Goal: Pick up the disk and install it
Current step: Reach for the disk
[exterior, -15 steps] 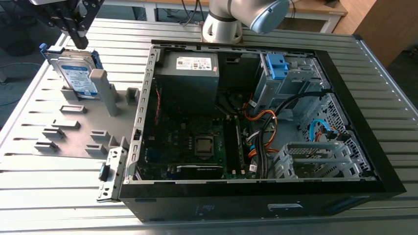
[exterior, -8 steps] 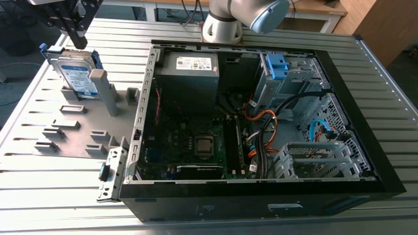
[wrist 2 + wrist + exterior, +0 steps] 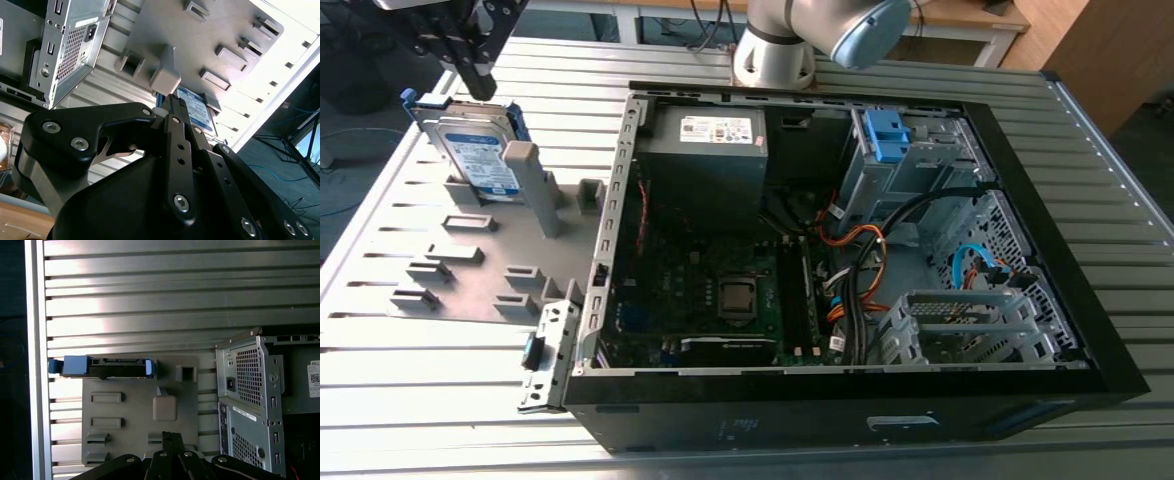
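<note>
Across the ribbed metal table (image 3: 1101,160), saw an open computer case (image 3: 854,425) beside a grey holder plate (image 3: 460,300). Found the disk (image 3: 474,155) standing on edge in that plate, outside the case, at the exterior view's left. Caught the gripper (image 3: 480,90) just above its upper edge, fingers closed together, holding nothing.
</note>
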Available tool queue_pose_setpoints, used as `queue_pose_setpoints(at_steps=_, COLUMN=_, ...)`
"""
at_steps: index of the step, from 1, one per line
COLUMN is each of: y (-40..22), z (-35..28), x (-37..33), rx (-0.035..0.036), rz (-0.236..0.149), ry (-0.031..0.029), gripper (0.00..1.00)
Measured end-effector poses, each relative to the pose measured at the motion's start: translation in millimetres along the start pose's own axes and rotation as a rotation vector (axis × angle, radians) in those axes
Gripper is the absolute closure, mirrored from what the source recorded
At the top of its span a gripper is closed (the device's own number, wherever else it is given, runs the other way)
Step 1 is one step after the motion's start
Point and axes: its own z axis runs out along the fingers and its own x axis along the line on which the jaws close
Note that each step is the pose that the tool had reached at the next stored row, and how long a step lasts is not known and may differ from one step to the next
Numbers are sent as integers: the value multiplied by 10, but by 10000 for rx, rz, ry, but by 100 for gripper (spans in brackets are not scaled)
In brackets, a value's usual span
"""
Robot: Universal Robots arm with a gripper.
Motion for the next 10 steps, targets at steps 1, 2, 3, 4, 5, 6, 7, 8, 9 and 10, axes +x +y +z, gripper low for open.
queue_pose_setpoints(at_steps=1, y=0, z=0, x=2, rx=0, rz=-1, ry=0, gripper=89)
queue_pose_setpoints(at_steps=2, y=0, z=0, x=4, rx=1, rz=-1, ry=0, gripper=89)
queue_pose_setpoints(at_steps=3, y=-1, z=0, x=6, rx=0, rz=-1, ry=1, gripper=89)
queue_pose_setpoints(at_steps=4, y=-1, z=0, x=8, rx=0, rz=-1, ry=0, gripper=89)
queue_pose_setpoints(at_steps=5, y=-1, z=0, x=10, rx=0, rz=0, ry=0, gripper=89)
queue_pose_setpoints(at_steps=6, y=-4, z=2, x=45, rx=0, rz=-1, ry=0, gripper=89)
queue_pose_setpoints(at_steps=7, y=-6, z=6, x=77, rx=0, rz=-1, ry=0, gripper=89)
queue_pose_setpoints(at_steps=8, y=-6, z=6, x=78, rx=0, rz=0, ry=0, gripper=89)
queue_pose_setpoints(at_steps=9, y=-6, z=7, x=80, rx=0, rz=-1, ry=0, gripper=89)
queue_pose_setpoints(at_steps=10, y=-7, z=7, x=81, rx=0, rz=-1, ry=0, gripper=89)
